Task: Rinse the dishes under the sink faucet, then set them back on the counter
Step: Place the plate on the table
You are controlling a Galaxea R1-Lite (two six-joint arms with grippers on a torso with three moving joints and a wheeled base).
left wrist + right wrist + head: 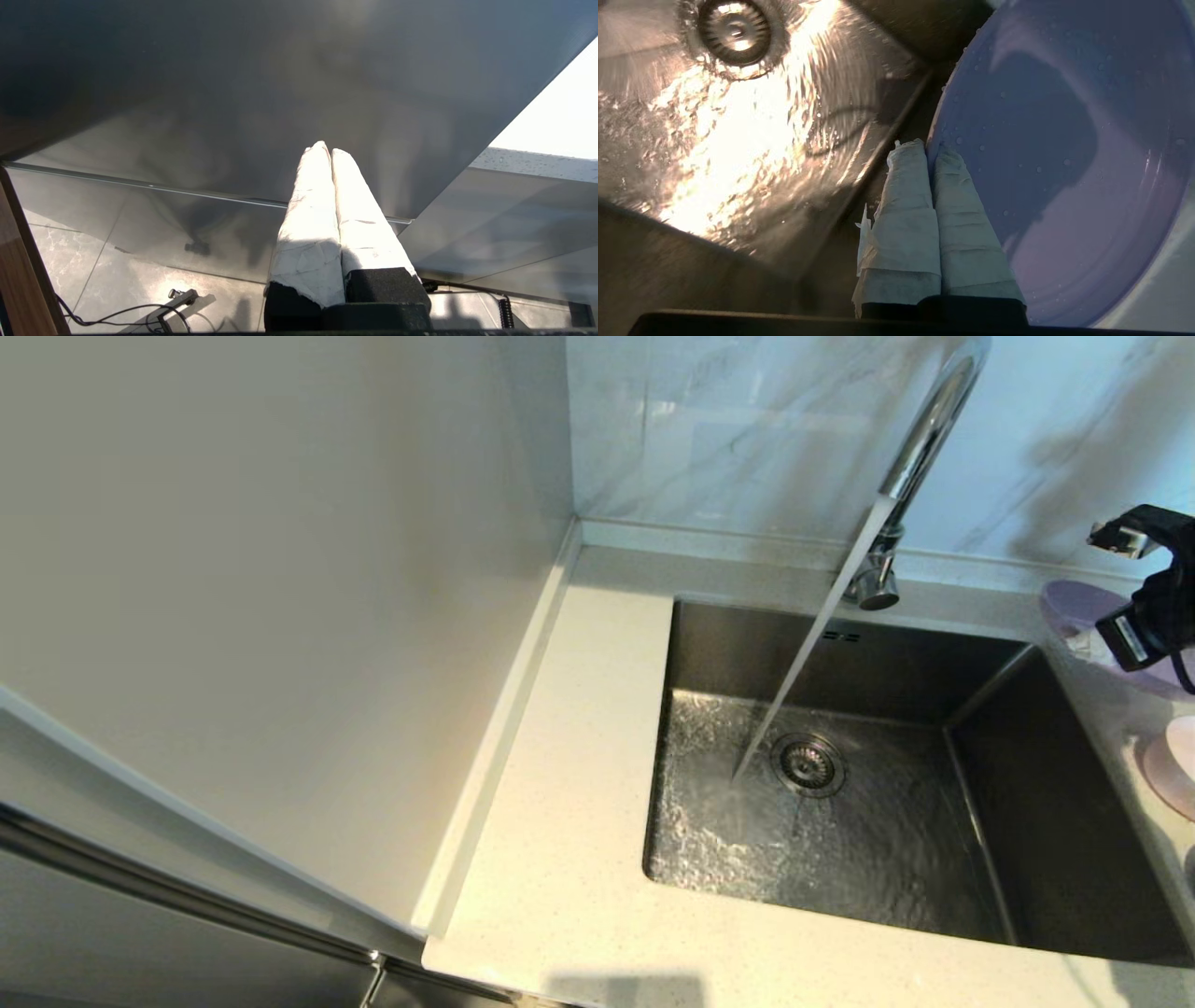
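The lavender plate is at the sink's far right corner, over the counter, with water drops on it. My right gripper is shut on the plate at its rim, one finger on each face. The right arm reaches in from the right edge of the head view. The chrome faucet runs, its stream falling beside the drain. A pale pinkish bowl and pink saucer sit on the right counter, cut by the edge. My left gripper is shut and empty, parked low by a cabinet.
The steel basin is wet and holds no dishes. A cream wall panel stands left of the counter, and marble tiles run behind the faucet. Cables lie on the floor under the left arm.
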